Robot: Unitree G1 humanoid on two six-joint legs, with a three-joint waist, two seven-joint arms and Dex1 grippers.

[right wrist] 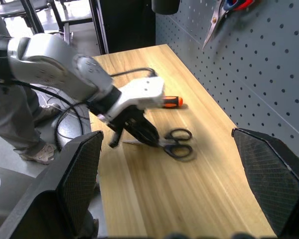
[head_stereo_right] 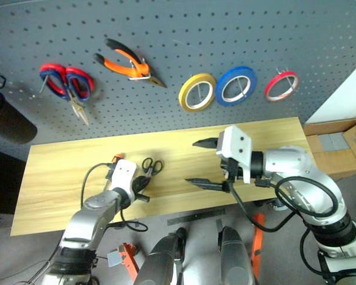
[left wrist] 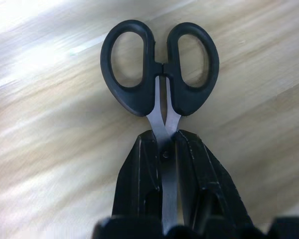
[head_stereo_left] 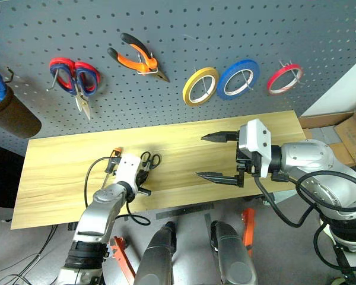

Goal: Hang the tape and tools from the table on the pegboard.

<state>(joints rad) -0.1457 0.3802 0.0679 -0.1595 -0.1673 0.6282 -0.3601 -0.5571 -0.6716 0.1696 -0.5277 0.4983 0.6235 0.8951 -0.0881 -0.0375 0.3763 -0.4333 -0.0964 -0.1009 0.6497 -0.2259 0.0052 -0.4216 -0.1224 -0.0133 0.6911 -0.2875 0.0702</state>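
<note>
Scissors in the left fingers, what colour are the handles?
Black, on the scissors; clearest in the left wrist view.

The setting is a workshop. A grey pegboard [head_stereo_left: 178, 35] carries scissors [head_stereo_left: 76, 78], pliers [head_stereo_left: 137, 58] and three tape rolls [head_stereo_left: 242, 80] on hooks, directly above a wood-plank table [head_stereo_left: 184, 148] with metal legs. Cardboard boxes [head_stereo_left: 353, 138] stand on the grey floor beyond the right gripper [head_stereo_left: 218, 157], and cables [head_stereo_left: 12, 264] lie on the floor near the left arm.
</note>
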